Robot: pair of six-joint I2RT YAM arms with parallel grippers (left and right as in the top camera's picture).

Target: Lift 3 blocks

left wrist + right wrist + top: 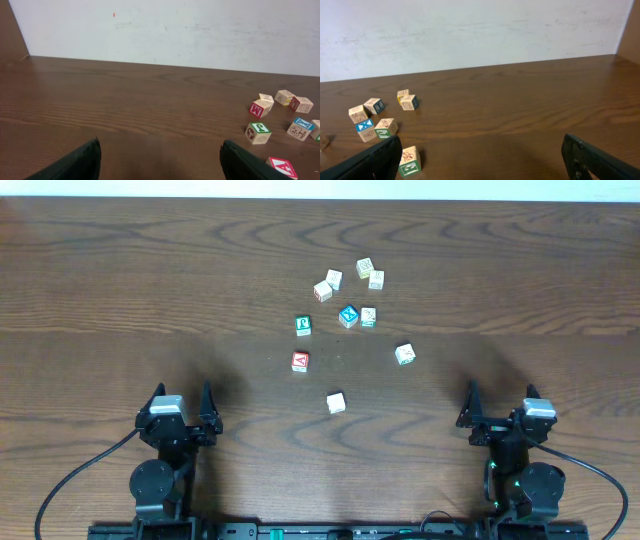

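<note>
Little letter blocks lie on the brown wooden counter (100,300). The three blocks to lift all sit flat on it, nearer to the robot than the other blocks.

The red block (300,361) has a white letter on top and is a bit left of the middle. The pale block with green marks (405,354) is off to its right, well apart from it. The plain cream block (336,402) is the one closest to the robot, and it sits between the other two. These three blocks do not touch each other.

Just behind the red block is the green-faced block (303,325). To the right of that is the blue-faced block (348,315), with another pale block (368,317) just beside it. Farther back is a little bunch of four more blocks (365,267).

The left gripper (182,395) is at the near left side of the counter. Its fingers are wide apart and hold nothing. The right gripper (500,392) is at the near right side. Its fingers are wide apart too, with nothing between them. Both grippers are well apart from every block.
</note>
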